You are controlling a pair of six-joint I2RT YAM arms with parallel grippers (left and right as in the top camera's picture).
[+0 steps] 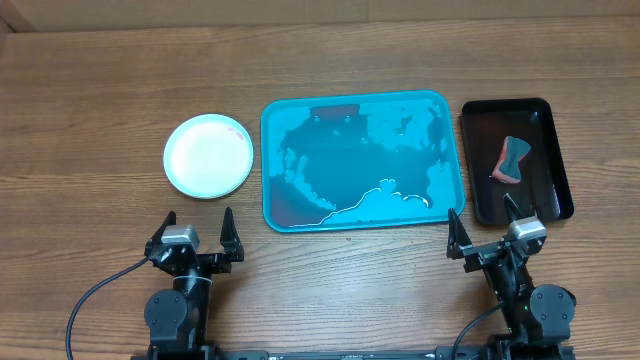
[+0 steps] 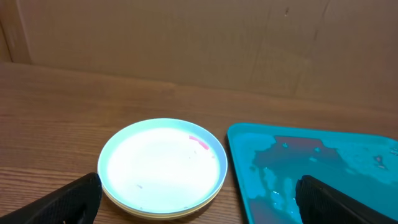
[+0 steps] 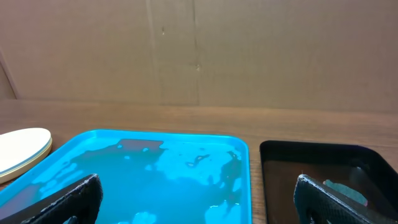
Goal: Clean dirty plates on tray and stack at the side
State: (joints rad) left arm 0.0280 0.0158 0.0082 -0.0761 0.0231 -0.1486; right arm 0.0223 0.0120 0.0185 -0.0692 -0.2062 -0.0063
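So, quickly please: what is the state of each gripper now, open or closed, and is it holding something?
Left gripper: open, holding nothing.
Right gripper: open, holding nothing.

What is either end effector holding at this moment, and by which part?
Nothing is held. Both the left end effector and the right end effector are open and empty; the plates sit stacked beside the tray.

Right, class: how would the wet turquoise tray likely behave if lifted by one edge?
The tray looks like moulded plastic with a raised rim, so it probably stays stiff. The liquid film on it would likely run to the low side and might spill. Wet plastic may also slip in a grip.
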